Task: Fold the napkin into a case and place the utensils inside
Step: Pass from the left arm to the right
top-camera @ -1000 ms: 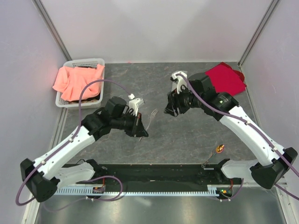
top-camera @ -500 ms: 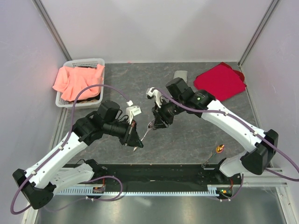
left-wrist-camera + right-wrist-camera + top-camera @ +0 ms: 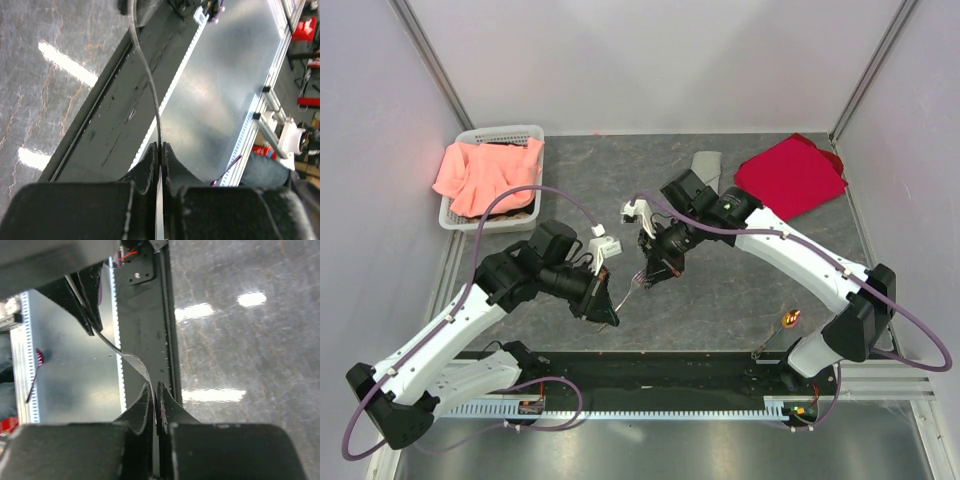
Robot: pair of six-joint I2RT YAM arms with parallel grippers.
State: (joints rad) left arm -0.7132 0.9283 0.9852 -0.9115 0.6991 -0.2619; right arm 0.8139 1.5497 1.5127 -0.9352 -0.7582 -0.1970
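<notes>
**Two claws on one thin utensil**

The two arms meet in the middle of the table. The left gripper (image 3: 610,312) is pinched tight on one end of the held utensil (image 3: 632,287). The right gripper (image 3: 650,275) is pinched tight on its other end. In each wrist view the fingers (image 3: 147,165) are pressed together with only the thin metal strip between them. The utensil seems to be held up off the table.

The case (image 3: 708,162) lies at the far side, just left of the red cloth (image 3: 790,172). The right arm hides part of it. The other utensil (image 3: 787,320), with its orange end, lies near the front edge on the right. A basket (image 3: 500,133) with a salmon cloth (image 3: 485,172) sits at the far left.

The held utensil looks thin, light, hard and shiny, so I think it can slip or swing if it is held only by its tip. A firm pinch across the flat handle should work best. If both claws let go together, it would drop.

The case is soft and floppy. It may bunch up when the metal is pushed in, so the free claw may need to hold the cloth down.
</notes>
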